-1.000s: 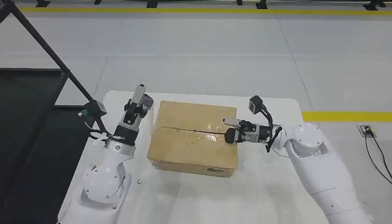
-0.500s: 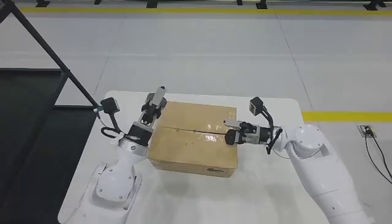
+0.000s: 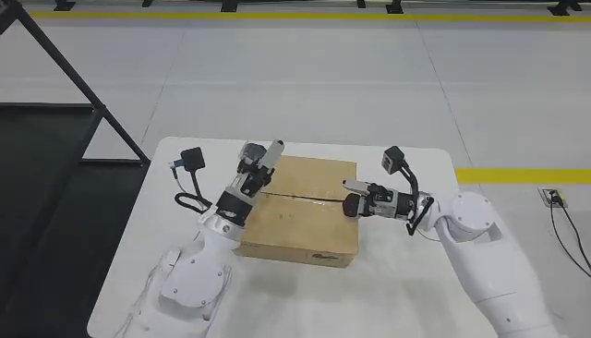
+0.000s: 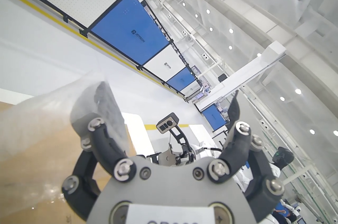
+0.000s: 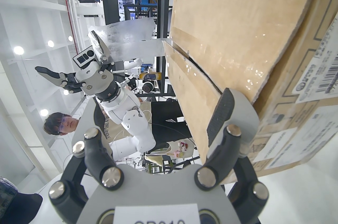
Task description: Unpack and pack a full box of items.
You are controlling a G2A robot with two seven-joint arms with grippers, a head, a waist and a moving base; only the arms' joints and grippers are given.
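The cardboard box (image 3: 295, 218) is sitting on the white table (image 3: 397, 283), flaps down. The left claw (image 3: 265, 150) is hanging over its far left corner, fingers apart, with clear tape (image 5: 126, 37) clinging to one finger. The right claw (image 3: 347, 198) is standing wide apart at the box's right edge.

We see a brown cardboard box (image 3: 300, 211) on the white table (image 3: 397, 287), its top flaps meeting in a seam. The left gripper (image 3: 271, 150) is above its far left corner, and the right gripper (image 3: 348, 199) is at the seam's right end.
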